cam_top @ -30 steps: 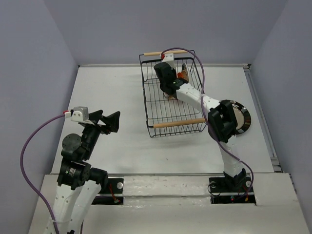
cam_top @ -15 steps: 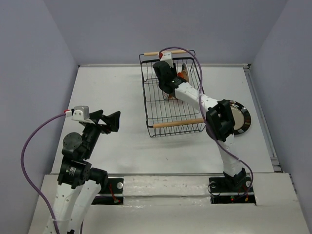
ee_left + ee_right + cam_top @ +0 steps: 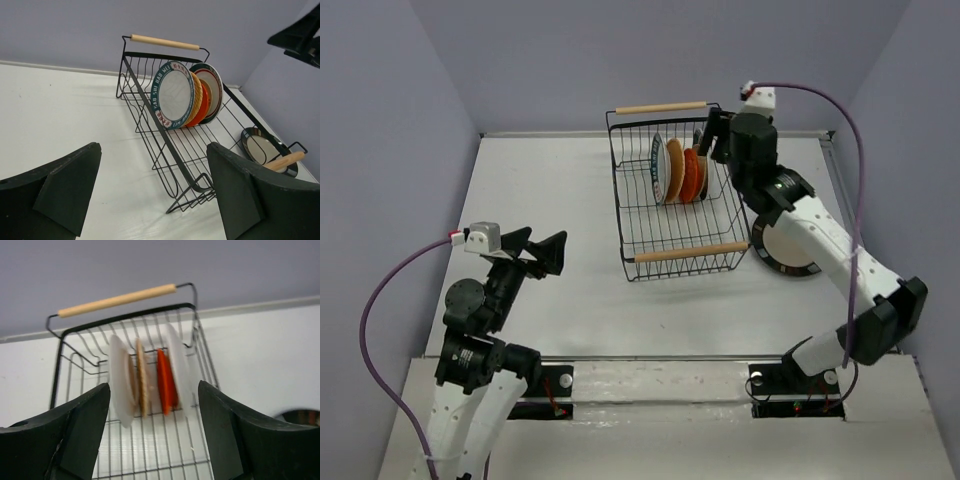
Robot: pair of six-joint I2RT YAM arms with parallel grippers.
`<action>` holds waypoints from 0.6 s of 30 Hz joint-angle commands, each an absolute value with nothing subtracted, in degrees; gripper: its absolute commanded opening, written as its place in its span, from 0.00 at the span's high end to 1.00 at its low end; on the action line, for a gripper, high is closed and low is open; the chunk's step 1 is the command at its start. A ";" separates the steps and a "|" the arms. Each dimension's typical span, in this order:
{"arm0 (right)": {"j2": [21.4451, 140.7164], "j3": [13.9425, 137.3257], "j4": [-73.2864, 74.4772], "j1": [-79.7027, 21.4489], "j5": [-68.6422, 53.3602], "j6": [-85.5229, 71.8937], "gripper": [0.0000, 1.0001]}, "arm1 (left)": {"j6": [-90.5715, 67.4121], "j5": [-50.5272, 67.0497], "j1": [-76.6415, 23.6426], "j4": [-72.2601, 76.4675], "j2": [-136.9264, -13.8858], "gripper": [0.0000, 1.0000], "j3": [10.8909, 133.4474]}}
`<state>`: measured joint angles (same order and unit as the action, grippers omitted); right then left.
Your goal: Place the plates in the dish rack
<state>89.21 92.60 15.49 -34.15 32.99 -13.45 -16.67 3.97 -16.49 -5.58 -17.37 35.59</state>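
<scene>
The dish rack stands at the back middle of the table. Several plates stand on edge in it: a green-rimmed white one on the left, then a tan one, an orange-red one and a second green-rimmed one on the right. A black-rimmed plate lies flat on the table right of the rack. My right gripper hovers open and holds nothing high above the rack's right side, looking down at the plates. My left gripper is open and holds nothing, well left of the rack.
A raised lip runs along the table's right edge, close to the black-rimmed plate. Purple walls close in the back and both sides. The rack's far wooden handle sits just in front of the back wall.
My right gripper was shut low inside the rack among the plates; it has opened, lifted out and drawn back toward the front right. The left arm has not moved.
</scene>
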 commanded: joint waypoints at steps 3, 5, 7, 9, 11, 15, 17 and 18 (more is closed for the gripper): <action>69.90 65.96 15.21 -15.79 25.68 -29.33 0.24 | -15.38 4.04 -18.54 -4.83 -13.71 0.02 35.86; 64.19 54.83 14.94 -9.44 21.30 -33.91 0.24 | -15.29 4.04 -19.07 -4.83 -12.75 0.02 35.86; 57.94 48.98 14.85 -1.28 18.47 -35.59 0.24 | -15.38 3.96 -19.86 -4.83 -11.87 0.02 35.86; 55.56 42.65 14.94 2.62 17.41 -36.03 0.24 | -15.38 3.87 -20.39 -4.83 -11.25 0.02 35.77; 55.37 39.74 14.94 8.31 16.09 -37.26 0.25 | -15.38 3.43 -21.09 -4.92 -10.64 0.02 35.77; 58.88 33.77 14.77 19.14 11.71 -41.38 0.24 | -15.38 2.90 -21.71 -5.89 -10.20 0.01 35.77; 59.06 31.74 12.93 22.83 9.15 -44.02 0.24 | -15.38 2.73 -21.80 -5.98 -10.20 0.01 35.77; 58.80 30.68 12.48 23.46 9.14 -44.73 0.24 | -15.38 2.72 -21.88 -5.98 -10.11 0.01 35.77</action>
